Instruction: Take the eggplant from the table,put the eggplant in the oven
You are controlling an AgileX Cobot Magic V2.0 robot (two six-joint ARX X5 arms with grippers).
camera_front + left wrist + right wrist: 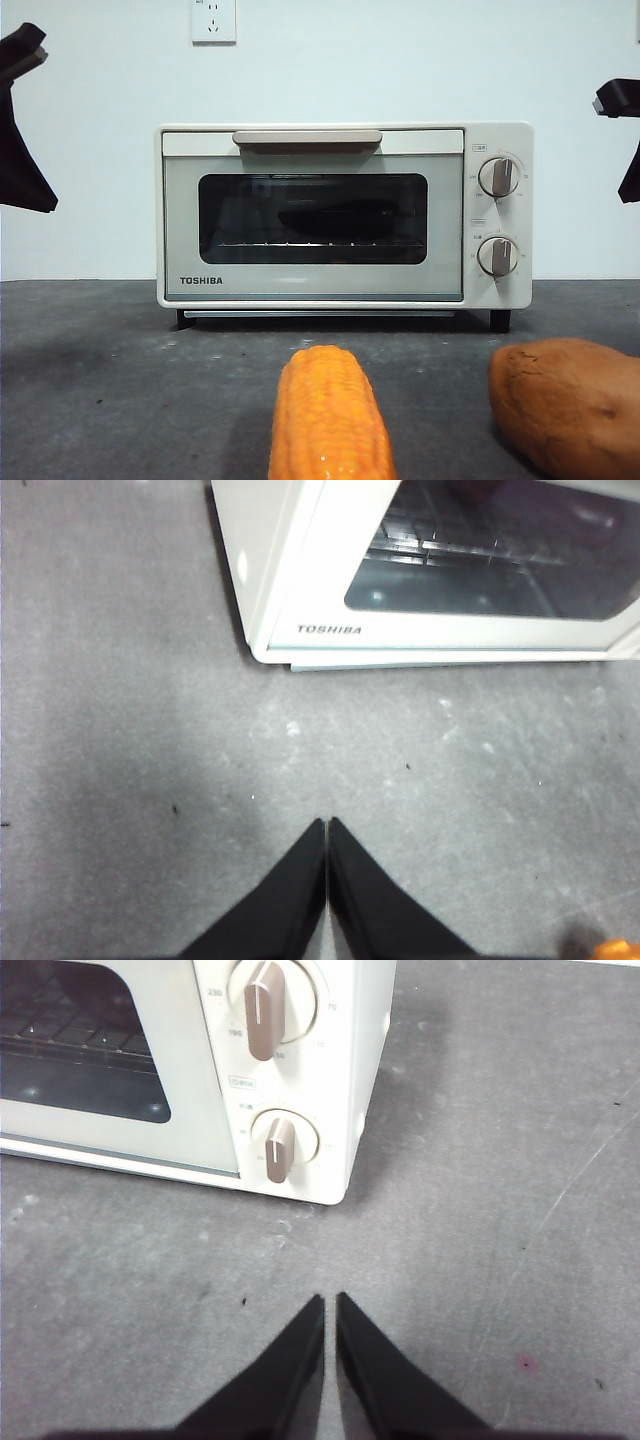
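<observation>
The cream-white Toshiba oven stands on the dark grey table with its glass door closed. Behind the glass a long dark shape, the eggplant, lies on the wire rack. My left gripper hovers shut and holding nothing above the table, before the oven's left front corner. My right gripper is shut too, with nothing in it, above the table near the oven's knob side. In the front view both arms show only as black tips at the upper side edges.
An orange corn cob lies at the front middle of the table. A brown sweet potato lies at the front right. The oven has two round knobs on its right side.
</observation>
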